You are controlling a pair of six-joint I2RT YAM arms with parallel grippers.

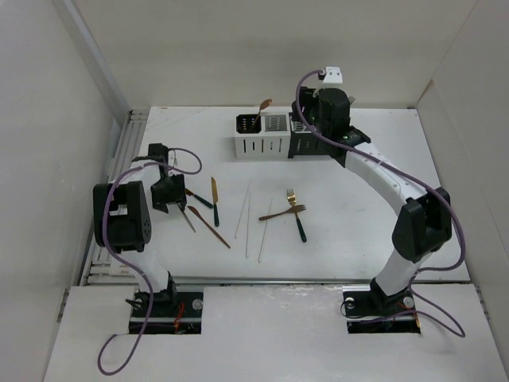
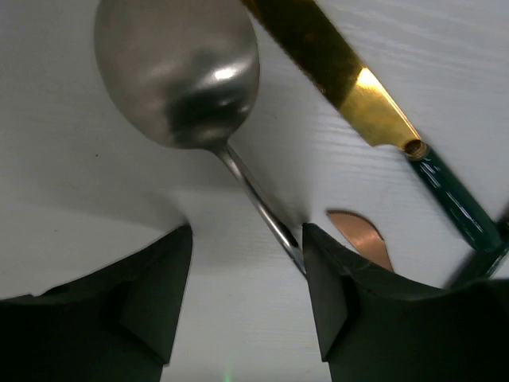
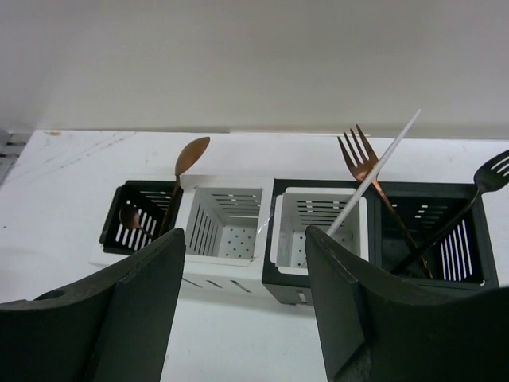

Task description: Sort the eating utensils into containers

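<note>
My left gripper [image 1: 169, 196] [image 2: 246, 239] is open and low over the table. The thin handle of a silver spoon [image 2: 176, 73] runs between the jaws against the right finger [image 2: 334, 278]. A gold knife with a dark green handle [image 2: 367, 99] [image 1: 214, 199] and a copper knife [image 2: 362, 239] [image 1: 208, 227] lie beside it. My right gripper [image 1: 314, 121] [image 3: 245, 239] is open and empty above the containers [image 3: 231, 227] [image 1: 261, 137]. These hold a copper spoon [image 3: 189, 155], a white chopstick [image 3: 374, 179], a copper fork [image 3: 358, 151] and a dark fork [image 3: 491, 173].
Three white chopsticks [image 1: 242, 208] [image 1: 265, 231] lie mid-table. A gold fork with a black handle [image 1: 297, 215] crosses a copper utensil [image 1: 275, 214] to their right. White walls close in the table on three sides. Purple cables loop off both arms.
</note>
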